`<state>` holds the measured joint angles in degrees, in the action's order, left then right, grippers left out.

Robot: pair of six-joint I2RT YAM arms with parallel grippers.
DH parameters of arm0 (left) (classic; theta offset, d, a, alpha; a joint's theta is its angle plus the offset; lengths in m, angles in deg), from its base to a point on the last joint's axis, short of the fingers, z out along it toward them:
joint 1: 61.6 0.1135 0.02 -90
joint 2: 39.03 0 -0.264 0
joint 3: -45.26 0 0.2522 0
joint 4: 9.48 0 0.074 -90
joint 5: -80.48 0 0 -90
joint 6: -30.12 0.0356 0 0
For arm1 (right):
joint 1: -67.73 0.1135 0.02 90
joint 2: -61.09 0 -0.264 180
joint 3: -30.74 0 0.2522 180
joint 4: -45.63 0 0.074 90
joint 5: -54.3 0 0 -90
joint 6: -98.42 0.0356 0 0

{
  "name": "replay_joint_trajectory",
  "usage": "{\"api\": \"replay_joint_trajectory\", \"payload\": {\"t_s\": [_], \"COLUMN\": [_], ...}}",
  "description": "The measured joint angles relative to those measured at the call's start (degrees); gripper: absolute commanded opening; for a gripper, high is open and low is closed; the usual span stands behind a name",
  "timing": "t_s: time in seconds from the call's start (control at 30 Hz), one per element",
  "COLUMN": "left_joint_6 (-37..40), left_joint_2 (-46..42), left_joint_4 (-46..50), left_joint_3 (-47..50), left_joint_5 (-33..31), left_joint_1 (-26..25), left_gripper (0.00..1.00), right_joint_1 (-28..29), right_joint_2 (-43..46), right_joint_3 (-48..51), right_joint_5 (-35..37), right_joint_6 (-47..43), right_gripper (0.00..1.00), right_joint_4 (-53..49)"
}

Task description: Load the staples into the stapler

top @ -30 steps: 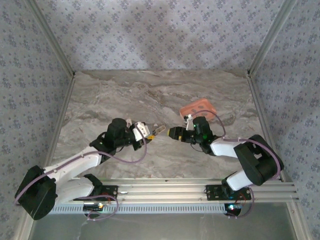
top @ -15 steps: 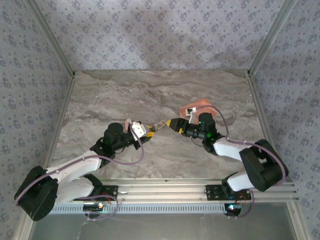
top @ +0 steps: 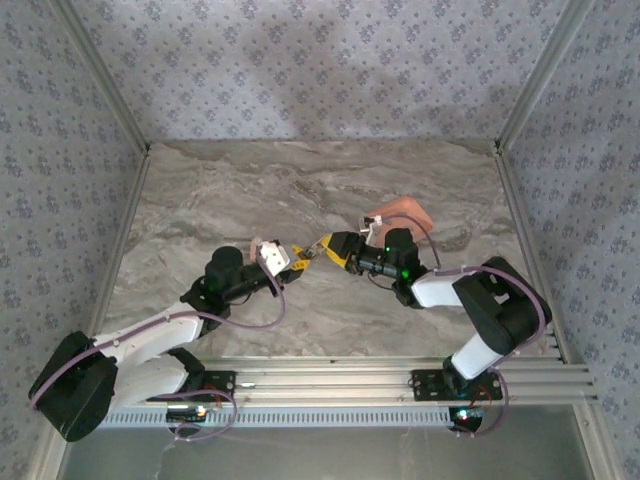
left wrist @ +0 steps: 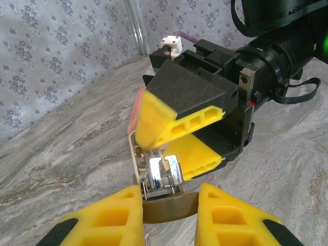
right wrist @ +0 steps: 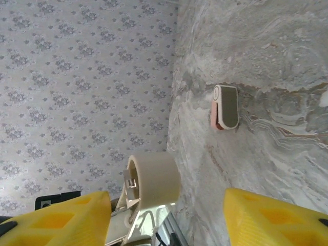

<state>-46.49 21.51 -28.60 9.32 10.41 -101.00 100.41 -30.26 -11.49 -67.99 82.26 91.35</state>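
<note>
The marbled grey bench [top: 300,180] stands between patterned wallpaper walls [top: 300,60], with a ribbed metal rail [top: 400,375] along its near edge. The left arm [top: 150,330] reaches in from the near left corner and the right arm [top: 480,300] bends in from the near right. Their tips meet close together above the middle of the bench.

A salmon-pink tray [top: 405,210] lies on the bench just behind the right arm's wrist, which partly covers it.

The left pincer [left wrist: 169,193] is clamped on the stapler [left wrist: 164,209], its yellow fingers pressed to either side of the brownish rear end. In the overhead view the left pincer [top: 296,262] holds it off the surface. The stapler is opened up: its shiny metal channel [left wrist: 160,174] faces the left wrist camera, and its pale beige lid [right wrist: 152,177] rises in front of the right wrist camera.

The right pincer [left wrist: 155,142] is at the stapler's front, touching or almost touching the metal channel. Its jaws are parted. In its own wrist view the right pincer [right wrist: 166,205] has the lid in the gap near one finger, with clear space on the other side.

A small pink-and-beige item [right wrist: 225,106] lies flat on the bench, well beyond the pincers.

The staples are too small to pick out; the bright metal in the channel may be a strip of them.
</note>
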Motion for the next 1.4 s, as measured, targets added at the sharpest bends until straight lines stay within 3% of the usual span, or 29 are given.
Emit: {"api": "replay_joint_trajectory", "payload": {"t_s": [0.37, 0.47, 0.6, 0.7, 0.8, 1.1, 1.4], "left_joint_6": [0.26, 0.48, 0.63, 0.39, -0.72, -8.72, -18.62], "left_joint_2": [0.0, -0.07, -0.5, -0.87, -1.49, -1.46, 4.24], "left_joint_4": [1.68, 2.32, 3.91, 6.84, 10.05, 22.45, 30.18], "left_joint_3": [0.0, 0.0, -0.02, -0.31, -1.27, -9.07, -12.74], "left_joint_5": [-0.09, -0.79, -1.79, -3.1, -4.83, -7.17, -7.63], "left_joint_1": [-0.52, -0.92, -1.57, -1.77, -1.88, -2.32, -5.99], "left_gripper": [0.07, 0.18, 0.46, 0.6, 0.67, 0.67, 0.66], "right_joint_1": [1.01, 1.05, 1.27, 1.51, 1.79, 4.46, 9.68], "right_joint_2": [-2.27, -0.61, 5.16, 11.04, 16.46, 23.98, 22.14], "right_joint_3": [-0.68, -0.68, -0.83, -1.99, -3.74, -8.39, -10.14], "right_joint_5": [1.97, 2.6, 4.33, 7.17, 11.21, 24.11, 30.69], "right_joint_6": [1.73, 0.02, -5.55, -11.69, -18.67, -34.21, -40.33], "right_gripper": [0.24, 0.19, 0.15, 0.13, 0.13, 0.12, 0.12], "right_joint_4": [3.76, 1.6, -7.32, -17.55, -27.91, -52.87, -59.58]}}
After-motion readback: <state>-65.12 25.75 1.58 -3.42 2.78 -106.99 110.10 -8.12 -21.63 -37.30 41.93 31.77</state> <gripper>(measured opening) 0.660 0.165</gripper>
